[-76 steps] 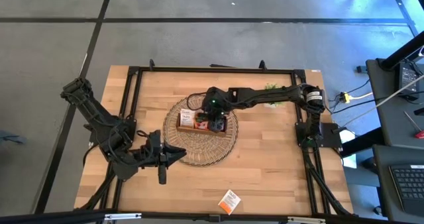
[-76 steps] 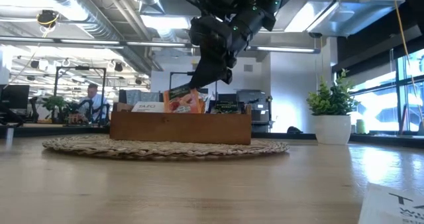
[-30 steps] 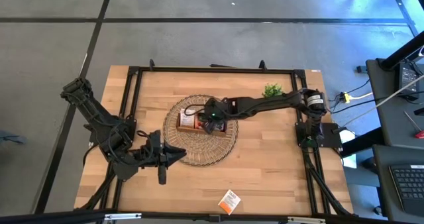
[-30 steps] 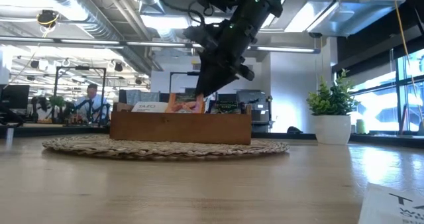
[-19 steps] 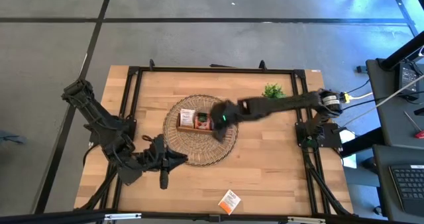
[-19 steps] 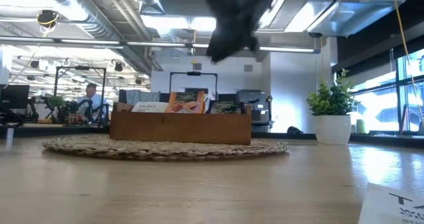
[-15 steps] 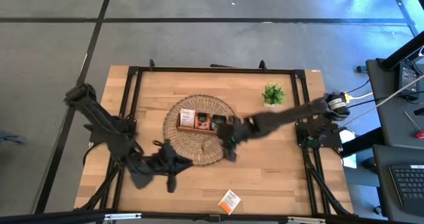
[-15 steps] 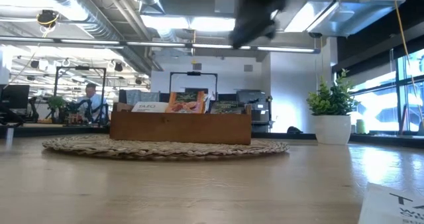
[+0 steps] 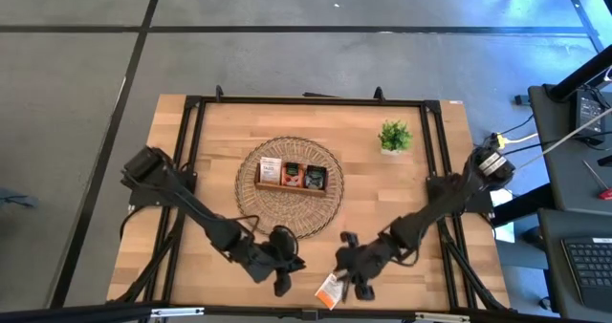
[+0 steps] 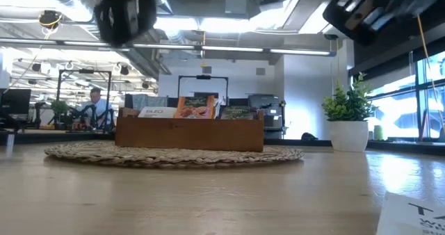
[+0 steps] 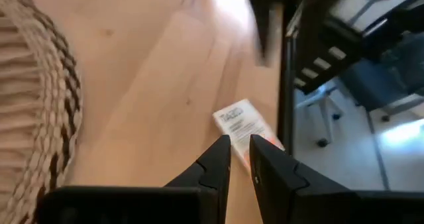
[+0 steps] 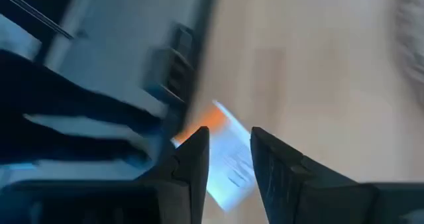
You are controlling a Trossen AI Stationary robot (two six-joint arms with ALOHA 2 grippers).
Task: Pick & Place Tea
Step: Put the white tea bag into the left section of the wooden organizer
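Orange and white, one loose tea sachet (image 9: pixel 331 289) is lying flat on the wooden table (image 9: pixel 402 204) at its near edge, well apart from the woven round mat (image 9: pixel 287 218). You are seeing both arms reaching down toward it. The right gripper (image 9: pixel 350 270) is hovering just beside the sachet, on its right, and the right wrist view is showing the two dark fingers (image 12: pixel 192 168) standing a little apart with nothing between them, the sachet (image 12: pixel 225 158) lying on the table beyond them. The left gripper (image 9: pixel 283 266) is hanging near the mat's front rim, to the left of the sachet; in the left wrist view its fingers (image 11: pixel 215 161) are sitting close together with only a narrow gap, empty, and pointing at the sachet (image 11: pixel 242 128).

Behind them, the brown wooden three-compartment tray (image 9: pixel 292 177) is resting on the middle of the mat. You are looking at more sachets standing in it: a white one (image 10: pixel 154 112) on the left, an orange one (image 10: pixel 196 106) in the middle, a dark one (image 10: pixel 236 112) on the right. A small green potted plant (image 9: pixel 394 137) is standing toward the back right of the table, apart from the mat.
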